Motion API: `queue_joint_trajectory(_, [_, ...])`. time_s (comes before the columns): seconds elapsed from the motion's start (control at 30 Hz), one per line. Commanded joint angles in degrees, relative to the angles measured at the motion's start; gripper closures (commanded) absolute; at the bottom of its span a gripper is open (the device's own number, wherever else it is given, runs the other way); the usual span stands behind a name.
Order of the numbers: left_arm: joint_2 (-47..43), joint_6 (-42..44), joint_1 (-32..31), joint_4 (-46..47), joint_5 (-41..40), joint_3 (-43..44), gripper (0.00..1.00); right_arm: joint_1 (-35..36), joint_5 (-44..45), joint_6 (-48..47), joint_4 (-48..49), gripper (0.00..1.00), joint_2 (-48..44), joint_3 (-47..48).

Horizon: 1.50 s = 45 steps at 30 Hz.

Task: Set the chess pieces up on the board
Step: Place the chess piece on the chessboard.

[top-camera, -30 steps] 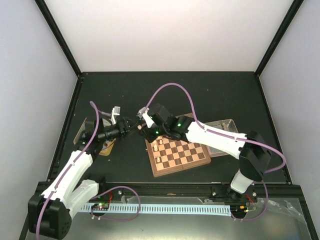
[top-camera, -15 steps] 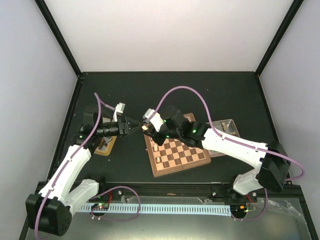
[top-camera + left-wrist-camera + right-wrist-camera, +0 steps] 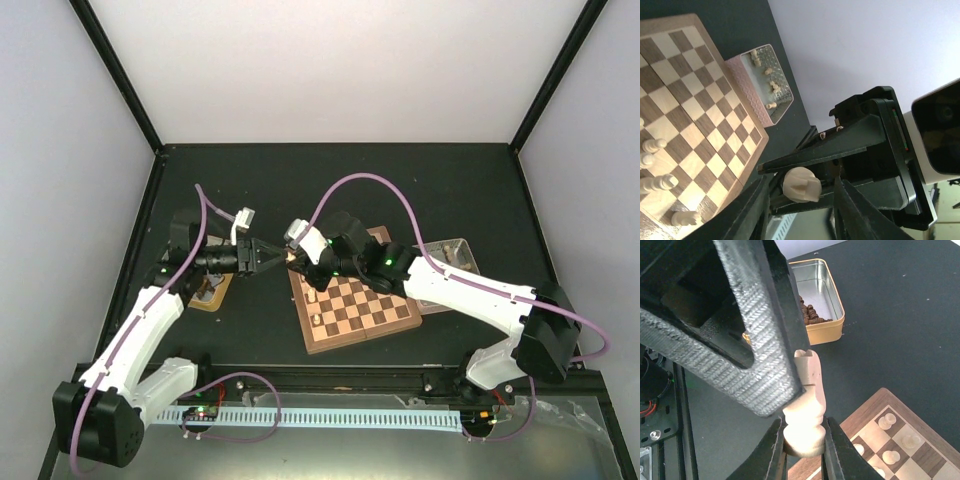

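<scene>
Top external, table (image 3: pixel 450 190): dark, with the chessboard (image 3: pixel 365 305) near its middle.
Chessboard: a few standing pale chessmen (image 3: pixel 654 146) along its 9 o'clock edge, the rest bare.
Right pincer (image 3: pixel 802 437): clenched on the base of the pale chessman (image 3: pixel 807 390).
Left pincer (image 3: pixel 802 182): jaws flank the chessman's head with a gap on both sides; it is not clamped.
Pale chessman: in the air off the board's 10 o'clock corner, between both pincers.
Handling: likely light, stiff and smooth, so it could twist. Best gripped squarely across the narrow waist.
</scene>
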Motion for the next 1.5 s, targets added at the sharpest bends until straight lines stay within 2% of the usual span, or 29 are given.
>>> queue_joint_trajectory(0.0, [0.95, 0.56, -0.24, 1.16, 1.24, 2.08, 0.6, -0.13, -1.88, -1.5, 0.45, 0.99, -0.3, 0.8])
queue_joint_trajectory(0.07, [1.14, -0.05, -0.21, 1.81, 1.14, 2.04, 0.59, -0.05, -2.06, -1.55, 0.43, 0.99, -0.22, 0.8])
queue_joint_trajectory(0.3, [1.79, -0.32, -0.2, 2.18, 0.61, 1.76, 0.73, -0.08, -2.42, -1.67, 0.03, 0.99, 0.13, 0.98])
queue_joint_trajectory(0.47, [1.82, 0.77, -0.21, 2.04, 0.61, 1.88, 0.9, -0.08, -2.05, -0.36, -0.66, 0.98, 0.64, 1.18])
queue_joint_trajectory(0.53, [1.73, 1.12, -0.27, 1.86, 0.47, 1.77, 0.93, -0.15, -1.55, 1.12, -1.11, 0.93, 0.99, 1.57])
queue_joint_trajectory(0.63, [1.3, 3.04, -0.2, -0.06, -2.18, 1.95, 0.93, -0.93, -2.6, 4.05, -1.89, 0.74, 1.16, 1.82])
queue_joint_trajectory(0.73, [0.6, 7.6, -0.58, -5.81, -11.12, 3.04, 0.93, -1.84, -2.55, 6.83, -1.13, 0.57, -0.4, 0.23])
queue_joint_trajectory(0.8, [0.52, 10.02, -1.6, -9.05, -18.8, 4.03, 0.93, -2.34, -1.9, 8.57, -0.04, 0.51, -2.4, -1.74])
queue_joint_trajectory(0.93, [2.14, 11.68, -8.21, -12.15, -37.46, 5.53, 0.92, -4.54, 3.39, 14.37, 2.5, 0.47, -7.75, -6.56])
queue_joint_trajectory(1.13, [11.07, 9.71, -20.19, -12.97, -63.23, 8.38, 0.92, -9.46, 22.46, 29.24, -1.89, 0.46, -15.0, -10.6])
queue_joint_trajectory(1.27, [17.55, 8.83, -25.83, -12.7, -71.58, 10.94, 0.92, -10.56, 29.73, 34.18, -4.47, 0.44, -18.46, -13.15])
queue_joint_trajectory(1.47, [27.31, 7.61, -29.76, -11.6, -76.47, 14.75, 0.92, -11.68, 29.78, 36.45, -5.6, 0.43, -18.97, -15.1])
